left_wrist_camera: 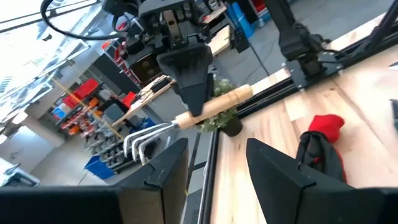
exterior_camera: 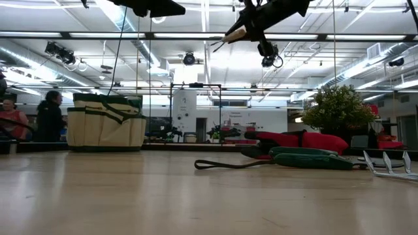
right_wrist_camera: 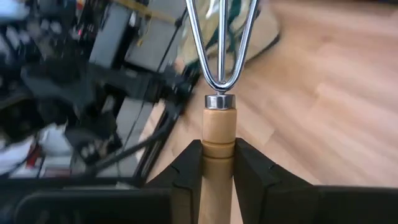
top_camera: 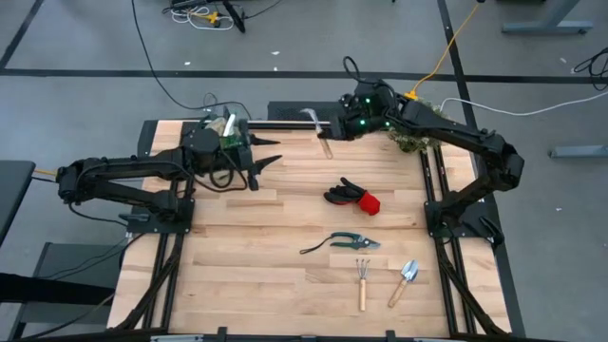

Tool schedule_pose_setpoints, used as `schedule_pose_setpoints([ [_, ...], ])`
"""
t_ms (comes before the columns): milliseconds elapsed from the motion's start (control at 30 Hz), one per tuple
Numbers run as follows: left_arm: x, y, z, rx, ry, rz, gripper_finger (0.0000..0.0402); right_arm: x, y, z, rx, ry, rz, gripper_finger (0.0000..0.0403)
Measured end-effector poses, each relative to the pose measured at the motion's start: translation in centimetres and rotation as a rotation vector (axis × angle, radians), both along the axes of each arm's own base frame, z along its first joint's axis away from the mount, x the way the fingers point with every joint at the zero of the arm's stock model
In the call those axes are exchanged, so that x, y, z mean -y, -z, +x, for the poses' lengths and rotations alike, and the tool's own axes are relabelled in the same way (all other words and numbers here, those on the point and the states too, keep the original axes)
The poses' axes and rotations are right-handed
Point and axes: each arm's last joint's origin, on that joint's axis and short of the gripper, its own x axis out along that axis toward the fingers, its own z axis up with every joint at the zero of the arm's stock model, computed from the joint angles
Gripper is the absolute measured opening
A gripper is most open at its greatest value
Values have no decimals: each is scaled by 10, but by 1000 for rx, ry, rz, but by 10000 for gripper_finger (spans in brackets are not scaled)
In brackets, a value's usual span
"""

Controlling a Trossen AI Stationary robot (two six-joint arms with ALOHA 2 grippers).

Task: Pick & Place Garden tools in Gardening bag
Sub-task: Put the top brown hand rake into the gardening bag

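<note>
My right gripper (top_camera: 332, 129) is shut on a wooden-handled rake (top_camera: 323, 141) high above the far middle of the table; it also shows in the low view (exterior_camera: 236, 31). My left gripper (top_camera: 272, 162) is open and empty at the far left, its fingers pointing toward the rake (left_wrist_camera: 211, 107). The beige and green gardening bag (top_camera: 226, 131) stands on the table at the far left beside the left arm, and it shows in the low view (exterior_camera: 106, 121). Black-and-red gloves (top_camera: 352, 196), pruning shears (top_camera: 348, 241), a small fork (top_camera: 362, 281) and a silver trowel (top_camera: 406, 280) lie on the table. My right gripper pinches the rake's wooden handle (right_wrist_camera: 219, 148) between its two fingers (right_wrist_camera: 186, 171), just behind the metal collar at the tine end. The fingers (left_wrist_camera: 189, 74) come from above and lie across the handle. The rake is lifted clear and tilted, with its tines (left_wrist_camera: 142, 142) out past the fingers.
A bushy green plant (top_camera: 414, 135) stands at the far right, under the right arm. Bare wood lies at the table's near left. People (exterior_camera: 49, 114) show in the room beyond the table.
</note>
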Motion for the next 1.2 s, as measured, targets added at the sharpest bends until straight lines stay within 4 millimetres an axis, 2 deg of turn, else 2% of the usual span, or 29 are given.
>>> schedule_pose_setpoints([
  [333, 0, 0, 0, 2, -9, 6, 172, 13, -10, 1, 81, 204, -68, 71],
  [733, 0, -2, 0, -40, 12, 187, 172, 15, -21, 5, 221, 220, 37, 71],
  [1200, 0, -3, 1, -191, 8, 675, 172, 10, -23, 6, 245, 86, 154, 71],
])
